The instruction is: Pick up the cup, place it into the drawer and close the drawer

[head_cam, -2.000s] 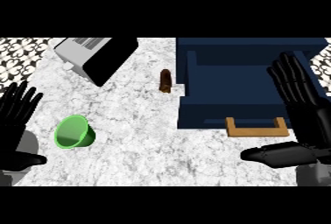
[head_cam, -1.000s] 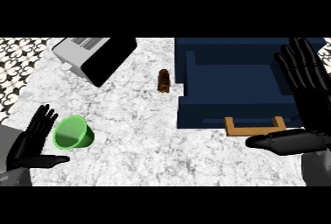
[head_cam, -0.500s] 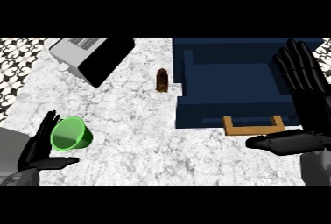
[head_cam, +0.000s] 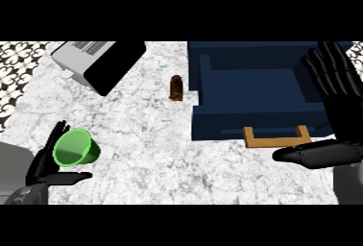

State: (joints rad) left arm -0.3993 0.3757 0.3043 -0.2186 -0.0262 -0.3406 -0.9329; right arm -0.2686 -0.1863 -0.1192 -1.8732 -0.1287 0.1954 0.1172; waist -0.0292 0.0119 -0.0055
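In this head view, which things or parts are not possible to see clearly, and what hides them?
- Left hand: the green cup covers part of it, so contact between palm and cup cannot be judged.
- Drawer: its right side is hidden behind the right hand.
- Small brown object on the counter: too small to identify.
- Toaster: cut off by the top edge.

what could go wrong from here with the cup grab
The left hand is open beside the green cup, fingers not yet curled round it; closing off-centre might tip or push it along the counter. The carry to the open drawer crosses near the small brown bottle, which could be knocked. The right hand hangs over the drawer, possibly crowding placement.
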